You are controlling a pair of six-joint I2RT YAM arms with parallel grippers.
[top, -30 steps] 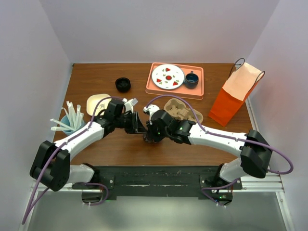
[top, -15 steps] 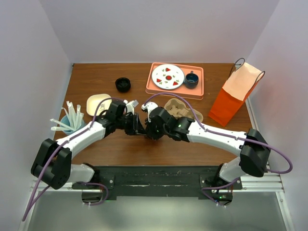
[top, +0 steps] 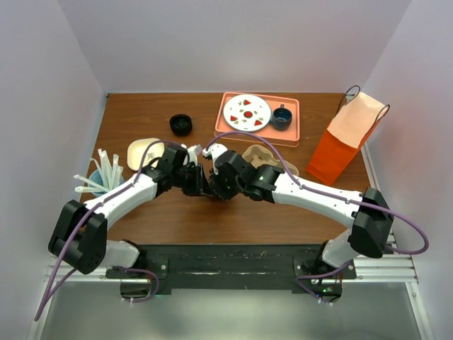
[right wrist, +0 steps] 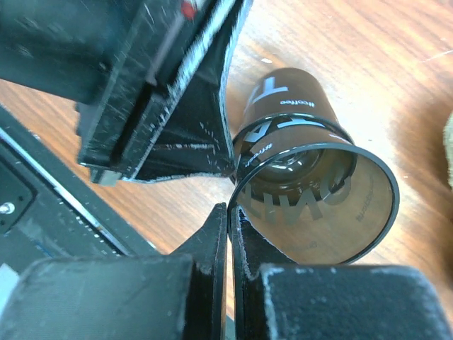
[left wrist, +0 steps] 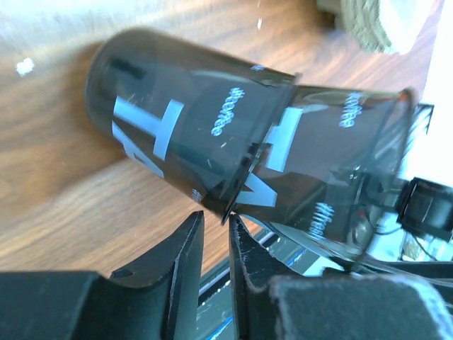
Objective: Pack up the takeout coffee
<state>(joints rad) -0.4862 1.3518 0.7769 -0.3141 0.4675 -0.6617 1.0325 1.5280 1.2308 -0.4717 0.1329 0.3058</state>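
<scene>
The takeout coffee shows as two dark see-through cups with white lettering, nested and lying on their sides just above the table. The outer cup has its rim pinched between the tips of my left gripper. The inner cup faces the right wrist camera with its mouth open, and my right gripper is shut on its rim. In the top view both grippers, left and right, meet at mid-table and hide the cups.
A cardboard cup carrier lies just right of the grippers, with an orange paper bag beyond it. At the back are a pink tray with a plate and a blue mug, and a black disc. Left: a cream dish and a straw holder.
The right gripper has moved slightly away from the near edge, the left hardly at all, both holding the nested cups. Both grips have held.
</scene>
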